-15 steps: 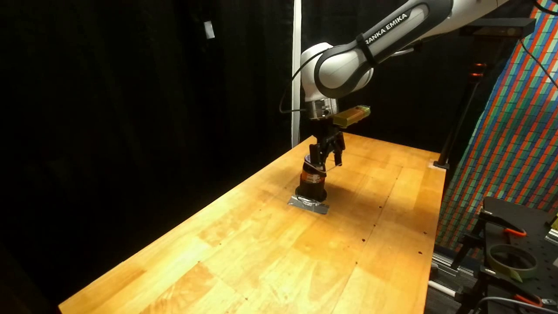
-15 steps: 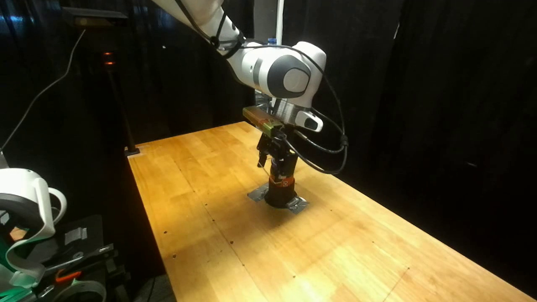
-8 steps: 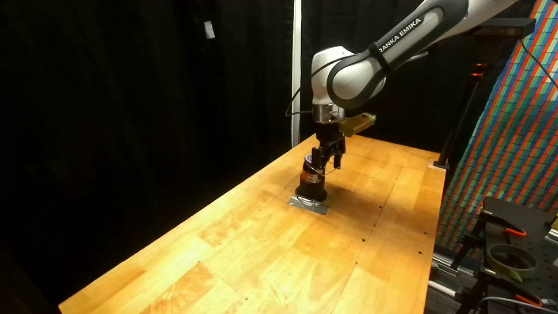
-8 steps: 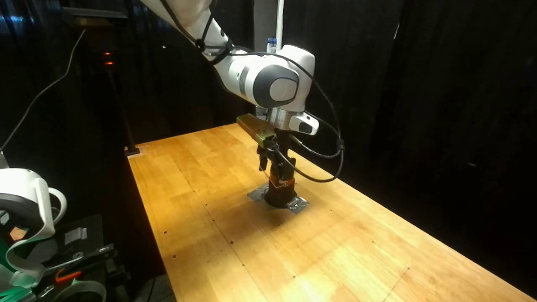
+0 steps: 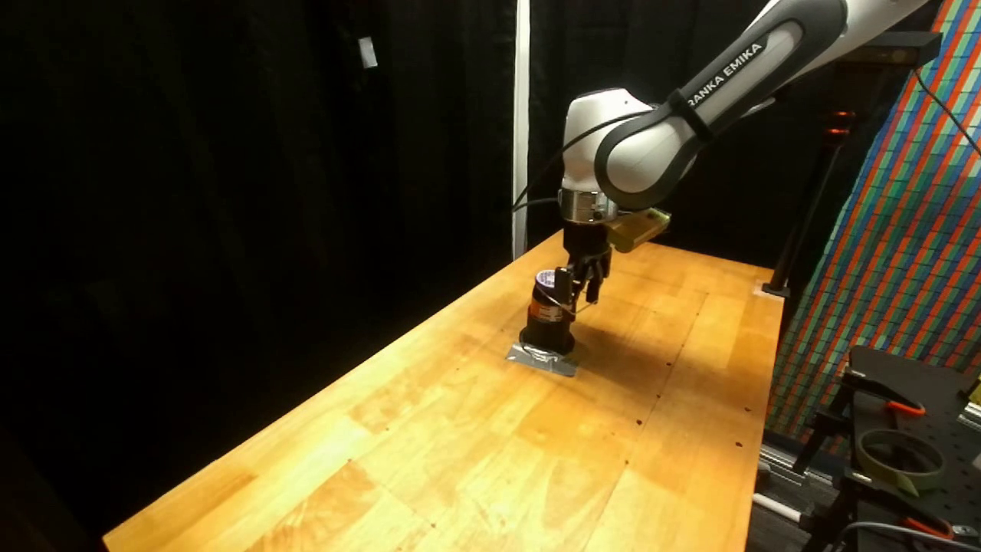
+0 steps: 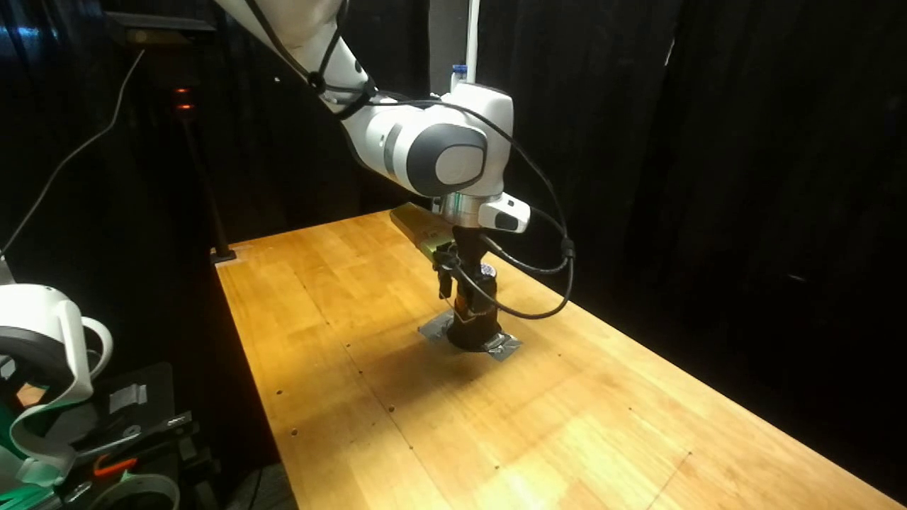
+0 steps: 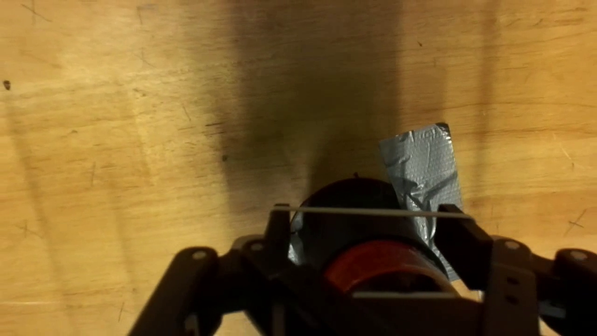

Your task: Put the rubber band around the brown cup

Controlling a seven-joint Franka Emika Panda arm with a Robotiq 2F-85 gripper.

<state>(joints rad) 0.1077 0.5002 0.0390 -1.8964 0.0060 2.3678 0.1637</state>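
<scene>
You look to be in the last stretch of the job: the rubber band (image 7: 345,211) is at the brown cup (image 5: 546,328), and what's left is getting it free of the gripper (image 7: 368,212). The cup stands upright on the wooden table (image 5: 460,460), slightly right of centre and a little below mid-height in both exterior views. Silver duct tape (image 7: 422,158) laps its flared foot and probably pins it down, so expect it to take a sideways pull.

Your gripper has its fingers (image 7: 454,238) spread well apart, with nothing pinched between them. The band is hooked over the tips, its near strand pulled taut across the lower half of the wrist view. In an exterior view another strand (image 5: 553,300) slants from the cup's upper left edge across its side down to the nearer tip. That suggests the loop takes in cup and tips together, but the back of the cup is hidden, so you can't be sure the far strand is fully over.

The next move calls for getting the tips out without losing the loop. Hold them low, ease toward the cup, bring the fingers together to slacken the near strand, then slip out. Lifting first could drag the band up over the top.
</scene>
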